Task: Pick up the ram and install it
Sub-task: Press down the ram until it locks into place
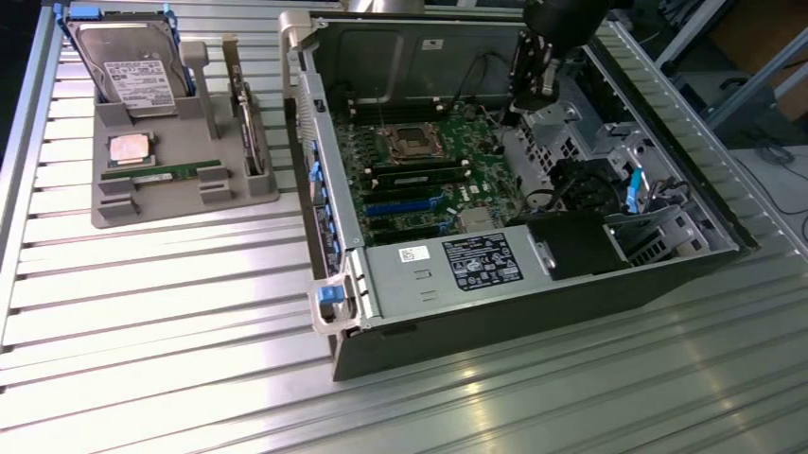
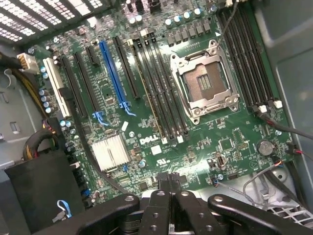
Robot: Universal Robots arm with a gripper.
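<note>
Tool (image 2: 168, 188) closed, empty, over motherboard (image 2: 146, 98); ram (image 1: 162, 173) sits in tray (image 1: 184, 203) near desk's far corner. Open before approaching it.

Bright overhead light; glare streaks on table (image 1: 151, 284).

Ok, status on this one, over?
Tool shut, empty, above the motherboard. Ram lying in the grey tray, outside the case. Nothing on top of it.
</note>
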